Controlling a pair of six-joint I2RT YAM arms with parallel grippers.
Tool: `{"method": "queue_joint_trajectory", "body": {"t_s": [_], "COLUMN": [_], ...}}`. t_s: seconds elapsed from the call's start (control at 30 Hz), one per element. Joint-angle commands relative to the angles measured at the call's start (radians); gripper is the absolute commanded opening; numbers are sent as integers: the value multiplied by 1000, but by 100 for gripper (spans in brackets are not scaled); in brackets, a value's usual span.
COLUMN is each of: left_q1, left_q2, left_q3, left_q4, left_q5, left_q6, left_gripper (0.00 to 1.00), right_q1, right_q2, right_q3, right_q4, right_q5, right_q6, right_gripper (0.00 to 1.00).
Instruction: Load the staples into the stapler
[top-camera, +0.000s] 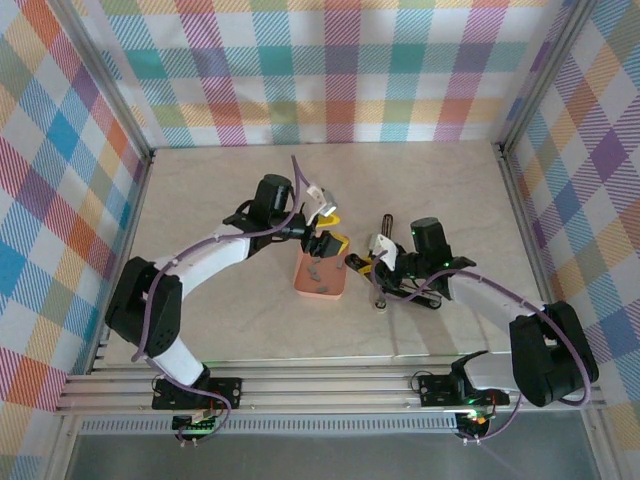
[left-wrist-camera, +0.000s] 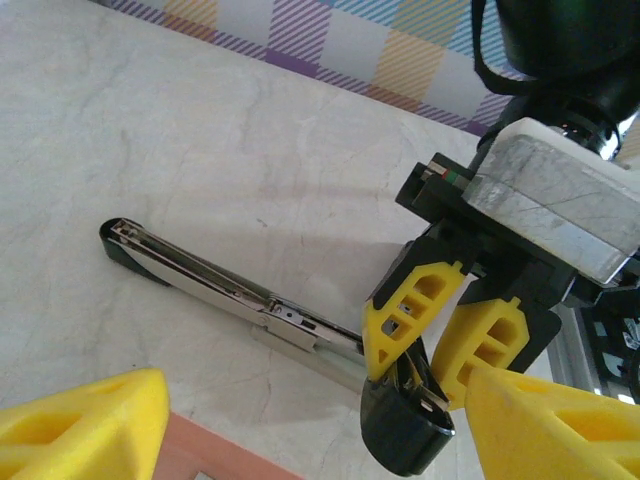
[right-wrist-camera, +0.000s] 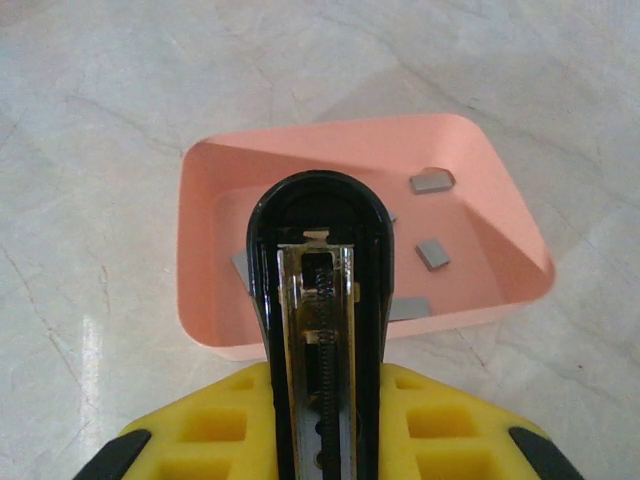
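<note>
my right claw (right-wrist-camera: 320, 410) is clamped on the black end of the opened stapler (right-wrist-camera: 318, 250), whose spring channel faces up. just beyond it, the staples (right-wrist-camera: 433, 252) lie as loose grey strips inside the salmon-pink tray (right-wrist-camera: 330, 135) on the worktop (right-wrist-camera: 100, 150). the left claw (top-camera: 324, 240) hangs over the tray's far end, fingers well apart.

Yellow jaws clamp the open stapler (right-wrist-camera: 320, 300), its tip before a pink tray (right-wrist-camera: 300, 160) holding grey staples (right-wrist-camera: 433, 252).

A salmon-pink tray (right-wrist-camera: 330, 150) sits on the pale marbled table (top-camera: 220, 200), with plaid walls (top-camera: 330, 60) around.
</note>
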Motion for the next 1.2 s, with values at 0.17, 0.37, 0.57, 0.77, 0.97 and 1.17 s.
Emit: {"method": "queue_joint_trajectory", "body": {"t_s": [0.17, 0.37, 0.57, 0.77, 0.97, 1.17], "left_q1": [4, 4, -10, -16, -18, -41], "left_q2": [-82, -128, -150, -165, -198, -206], "left_q3": [-48, -84, -85, -93, -119, -139], "left_q4": [-111, -134, -217, -256, -273, -312], "left_q5": [33, 5, -23, -19, -19, -18], "left_q6": [167, 212, 291, 332, 367, 425], "left_gripper": [75, 74, 74, 74, 74, 72], "right_q1": [20, 39, 65, 91, 118, 131], "right_q2": [-36, -17, 13, 36, 51, 64], "right_q3": [-11, 6, 22, 30, 34, 43], "right_q4": [-2, -23, -28, -17, -5, -25], "right_q5": [-62, -96, -112, -104, -100, -122], "right_q6": [-66, -105, -138, -149, -154, -186], "right_gripper": [16, 16, 16, 16, 16, 16]}}
